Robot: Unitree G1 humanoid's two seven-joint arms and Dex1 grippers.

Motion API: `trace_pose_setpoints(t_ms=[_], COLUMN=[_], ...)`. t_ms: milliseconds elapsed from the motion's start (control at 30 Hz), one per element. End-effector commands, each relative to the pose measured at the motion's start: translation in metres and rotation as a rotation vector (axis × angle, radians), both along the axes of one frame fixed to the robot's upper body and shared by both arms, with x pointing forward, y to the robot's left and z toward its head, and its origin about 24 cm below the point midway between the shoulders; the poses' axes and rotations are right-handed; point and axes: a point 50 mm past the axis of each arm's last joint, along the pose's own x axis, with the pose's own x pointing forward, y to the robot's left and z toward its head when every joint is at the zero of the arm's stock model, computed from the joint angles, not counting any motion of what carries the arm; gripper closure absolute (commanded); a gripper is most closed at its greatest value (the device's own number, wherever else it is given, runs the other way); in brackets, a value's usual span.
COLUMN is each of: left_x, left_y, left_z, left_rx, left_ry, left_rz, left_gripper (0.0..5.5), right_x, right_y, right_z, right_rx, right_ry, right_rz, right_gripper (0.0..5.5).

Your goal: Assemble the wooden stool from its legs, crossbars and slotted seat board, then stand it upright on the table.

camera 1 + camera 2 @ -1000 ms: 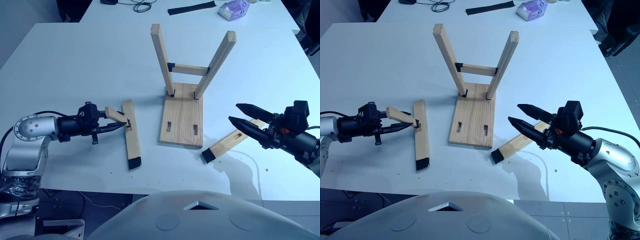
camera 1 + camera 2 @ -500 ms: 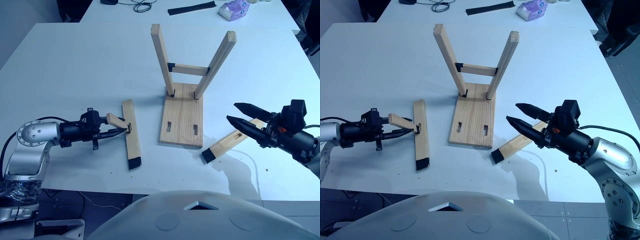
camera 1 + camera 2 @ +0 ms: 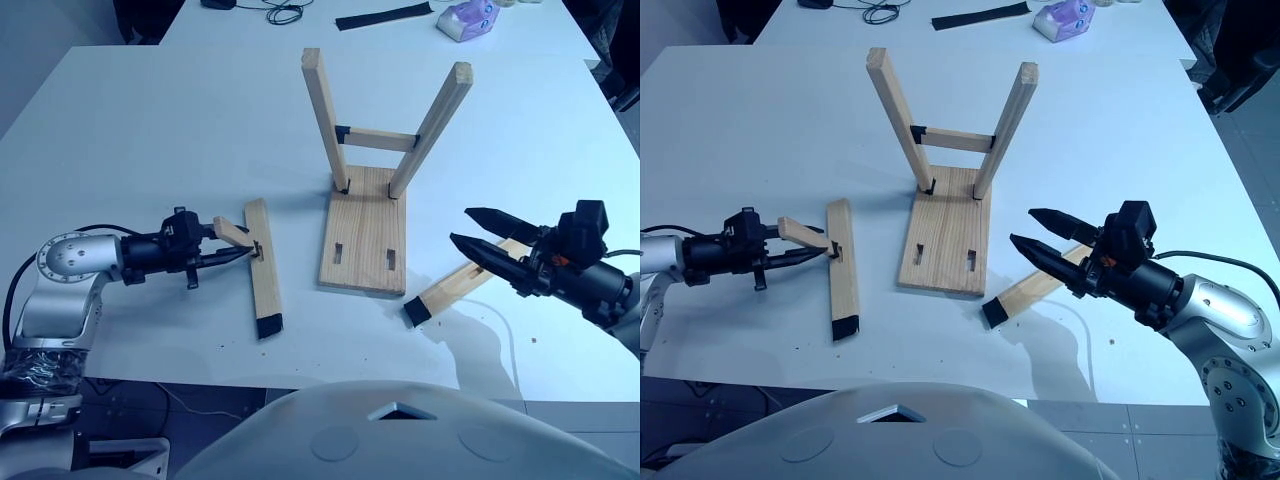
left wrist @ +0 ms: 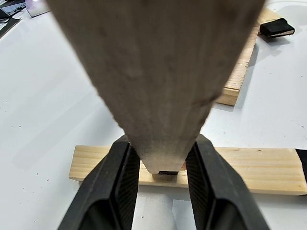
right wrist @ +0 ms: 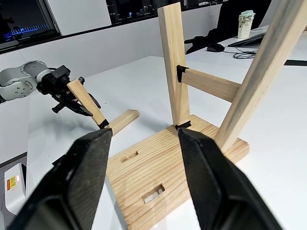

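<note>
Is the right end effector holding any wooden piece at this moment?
No, the right end effector is open with nothing between its fingers, and the loose leg lies on the table.

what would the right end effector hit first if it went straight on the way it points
The right end effector would probably meet the seat board first; depth is unclear.
</note>
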Motion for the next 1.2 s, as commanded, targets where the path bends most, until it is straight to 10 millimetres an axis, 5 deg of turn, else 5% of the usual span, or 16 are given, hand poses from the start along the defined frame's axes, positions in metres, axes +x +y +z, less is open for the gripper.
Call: trace_pose_setpoints(t_ms=[33, 1200], left_x=[0.001, -0.013], left_y=[-0.005, 0.004], left_z=[-0.002, -0.013], left_rx=[-0.005, 0.078], left_ry=[0.007, 0.119], left_rz=[-0.011, -0.051], left_gripper=[4.19, 4.19], right_x=[0.0, 0.001], right_y=[0.002, 0.002], right_z=[0.002, -0.005], right_rx=[-0.016, -0.075], right_ry=[-0.011, 0.001], right_rz=[0.007, -0.004], right_gripper=[2.97, 2.97])
